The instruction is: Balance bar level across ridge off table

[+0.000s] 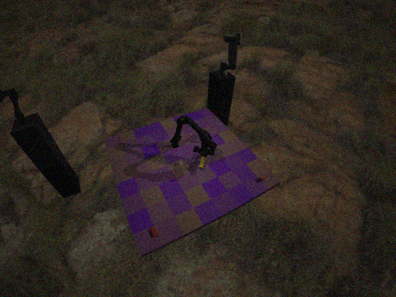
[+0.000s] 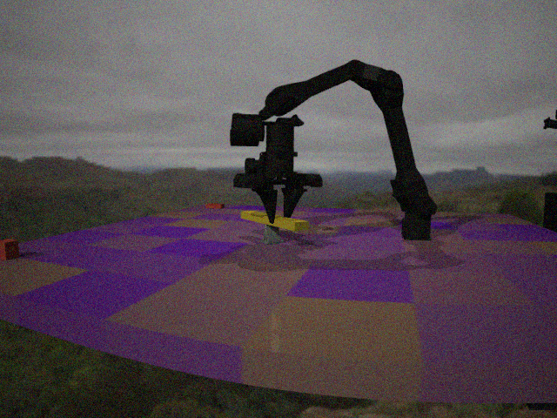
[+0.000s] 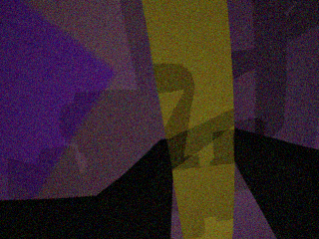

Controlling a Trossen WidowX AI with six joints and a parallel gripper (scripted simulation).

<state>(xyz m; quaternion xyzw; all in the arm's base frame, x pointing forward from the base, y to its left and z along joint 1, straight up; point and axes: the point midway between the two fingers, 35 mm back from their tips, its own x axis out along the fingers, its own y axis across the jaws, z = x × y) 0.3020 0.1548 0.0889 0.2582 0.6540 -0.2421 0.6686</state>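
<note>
The yellow bar (image 2: 275, 220) (image 1: 202, 163) (image 3: 189, 87) lies across a small grey ridge (image 2: 271, 235) near the middle of the checkered mat (image 2: 216, 310) (image 1: 179, 204). In the exterior view the bar sits a little above the mat, slanting slightly down to the right. My gripper (image 2: 279, 216) (image 1: 203, 156) points straight down and is shut on the bar near its middle. In the wrist view the dark fingers flank the bar, which runs up the frame. The ridge under the bar is mostly hidden there.
Small red blocks lie at the mat's edges (image 1: 154, 232) (image 1: 261, 177) (image 2: 9, 248) (image 2: 214, 205). Two dark pedestals with other robot arms stand beside the mat. The arm's base (image 2: 416, 225) stands right of the ridge. Rough ground surrounds the mat.
</note>
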